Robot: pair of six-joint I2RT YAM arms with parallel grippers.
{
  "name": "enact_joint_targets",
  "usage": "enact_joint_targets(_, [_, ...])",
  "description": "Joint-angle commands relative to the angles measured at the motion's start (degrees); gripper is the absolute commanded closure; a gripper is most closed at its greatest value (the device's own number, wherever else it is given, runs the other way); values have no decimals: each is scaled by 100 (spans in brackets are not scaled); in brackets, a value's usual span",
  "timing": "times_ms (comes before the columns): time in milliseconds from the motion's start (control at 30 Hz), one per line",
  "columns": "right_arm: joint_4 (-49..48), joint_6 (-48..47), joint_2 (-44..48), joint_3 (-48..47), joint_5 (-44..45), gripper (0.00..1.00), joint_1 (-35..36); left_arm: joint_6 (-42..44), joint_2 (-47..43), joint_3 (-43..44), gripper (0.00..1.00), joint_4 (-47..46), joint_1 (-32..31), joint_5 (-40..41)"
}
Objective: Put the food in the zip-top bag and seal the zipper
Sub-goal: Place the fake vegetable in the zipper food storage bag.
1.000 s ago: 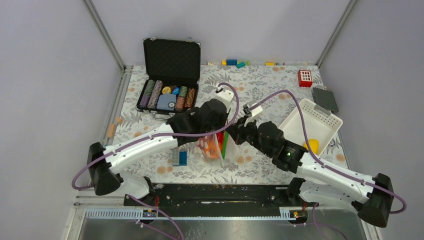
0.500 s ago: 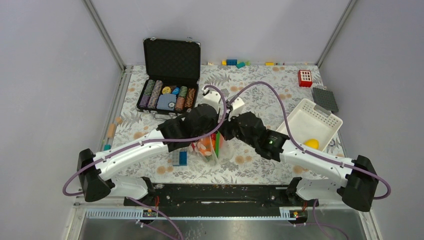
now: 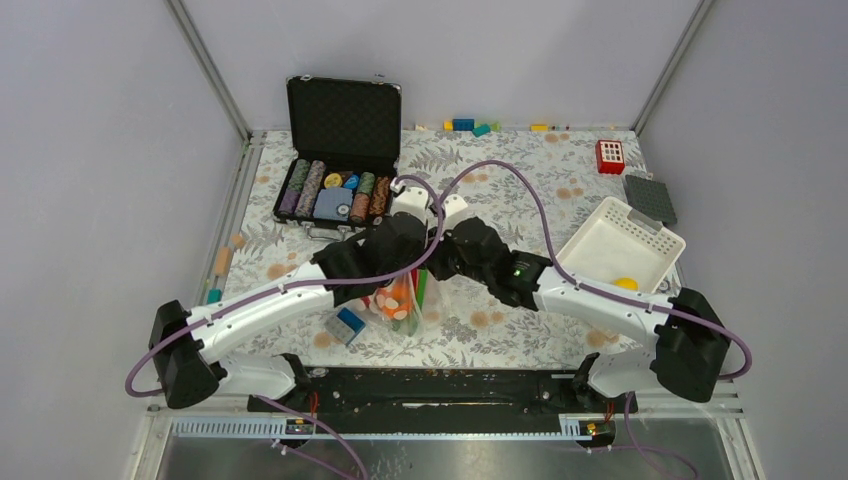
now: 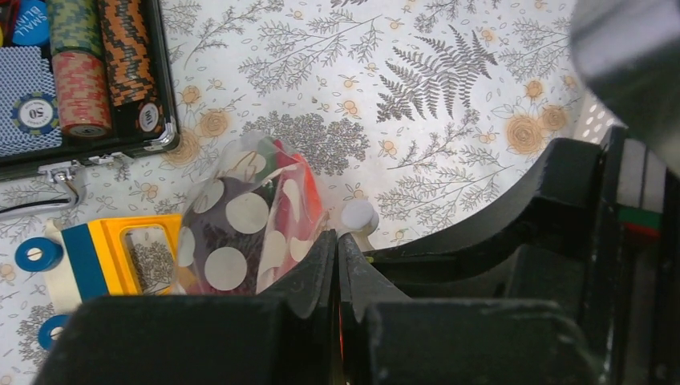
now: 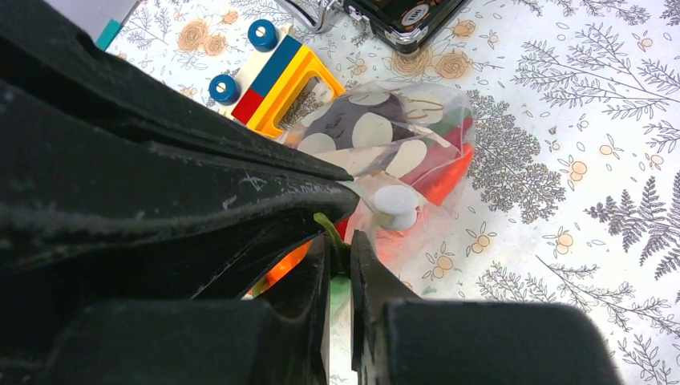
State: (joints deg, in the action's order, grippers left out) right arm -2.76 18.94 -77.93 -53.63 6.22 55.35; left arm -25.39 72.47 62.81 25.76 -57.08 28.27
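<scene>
The zip-top bag, clear with cream dots, hangs at mid-table and holds red, orange and green food. Both grippers pinch its top edge side by side. In the left wrist view my left gripper is shut on the bag, with red food showing through. In the right wrist view my right gripper is shut on the bag, with a green stem between its jaws. The white zipper pull shows beside the jaws. A yellow piece of food lies in the white basket.
An open case of poker chips stands just behind the grippers. A blue and yellow toy block lies left of the bag. A red block and a grey plate sit at the back right. Small blocks line the back wall.
Both arms have shifted left, still pinching the bag, which moved left with them. The blue toy block was pushed to the near left.
</scene>
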Motion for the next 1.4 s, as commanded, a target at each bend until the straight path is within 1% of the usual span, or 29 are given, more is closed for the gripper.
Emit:
enact_joint_targets(0, [497, 6, 56, 330, -675, 86, 140, -276, -409, 180, 100, -1823, 62, -318])
enact_joint_targets(67, [430, -84, 328, 384, -840, 75, 142, -285, -436, 131, 100, -1875, 74, -396])
enact_joint_targets(233, [713, -196, 1045, 316, -811, 55, 139, -286, -600, 49, 100, -1932, 74, -525])
enact_joint_targets(367, [930, -198, 1536, 284, -663, 43, 140, -304, -742, -73, 100, -2022, 79, -606])
enact_joint_targets(433, [1013, -215, 1773, 291, -408, 35, 137, -323, -780, -141, 100, -2058, 83, -673])
enact_joint_targets(533, [1300, -251, 2152, 192, 73, 27, 135, -366, -823, -263, 100, -2128, 97, -782])
enact_joint_targets(633, [1710, -307, 2386, 9, 564, 21, 134, -441, -838, -355, 100, -2211, 122, -848])
enact_joint_targets(700, [1851, -369, 2529, -29, 738, 20, 135, -483, -836, -398, 100, -2273, 141, -935])
enact_joint_targets(900, [1723, -583, 2827, 167, 1107, 17, 134, -561, -774, -520, 100, -2434, 198, -1215])
enact_joint_targets(1067, [1970, -542, 3001, 163, 1622, 17, 134, -570, -782, -575, 100, -2459, 229, -1295])
enact_joint_targets(1167, [2150, -588, 3102, 155, 1658, 17, 134, -572, -786, -596, 100, -2479, 230, -1317])
enact_joint_targets(1300, [2576, -404, 3189, 112, 1969, 18, 110, -565, -816, -611, 100, -2471, 249, -1320])
enact_joint_targets(1367, [2605, -361, 3200, 143, 1859, 19, 61, -562, -829, -619, 100, -2479, 249, -1336])
